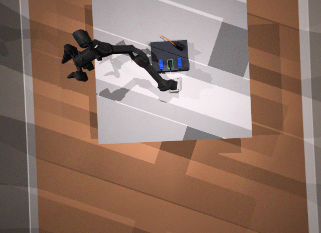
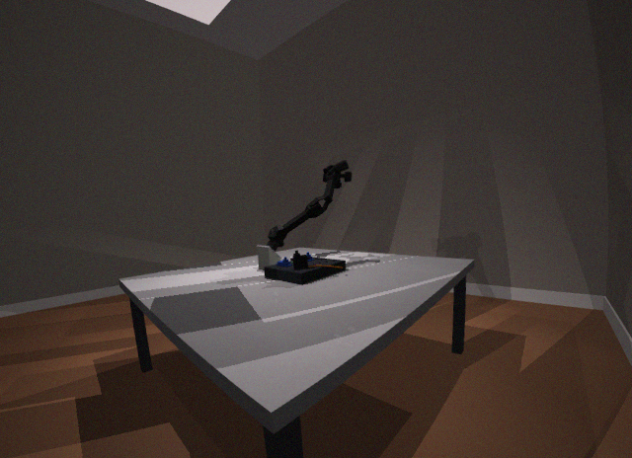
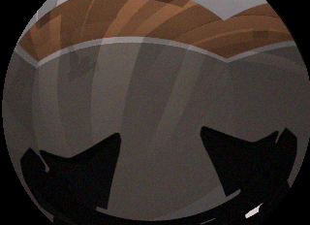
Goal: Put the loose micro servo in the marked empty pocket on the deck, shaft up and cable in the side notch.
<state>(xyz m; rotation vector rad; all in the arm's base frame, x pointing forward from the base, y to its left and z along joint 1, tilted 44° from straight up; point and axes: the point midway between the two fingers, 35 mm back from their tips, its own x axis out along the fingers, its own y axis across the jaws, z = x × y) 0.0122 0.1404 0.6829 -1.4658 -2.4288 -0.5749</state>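
Observation:
The loose micro servo [image 1: 179, 45] [image 2: 299, 261], black, lies on the dark deck [image 1: 169, 51] [image 2: 285, 274], near a corner away from the pocket. Its orange cable [image 1: 167, 39] [image 2: 327, 266] runs out past the deck's edge in the top view. Which way its shaft points is too small to tell. The marked pocket [image 1: 167, 64] is outlined in green and holds no servo; it lies between two blue servos [image 1: 161, 64] [image 1: 179, 63]. My gripper [image 1: 65, 69] [image 3: 161, 135] is open and empty, raised high and far from the deck, beyond the table's edge in the top view.
The arm's base stands beside a pale upright plate [image 1: 178, 89] [image 2: 264, 257], close to the deck's pocket side. The arm's links [image 1: 153, 72] [image 2: 297, 221] stretch up and away from the deck. The grey table [image 1: 129, 126] [image 2: 306, 336] carries the deck.

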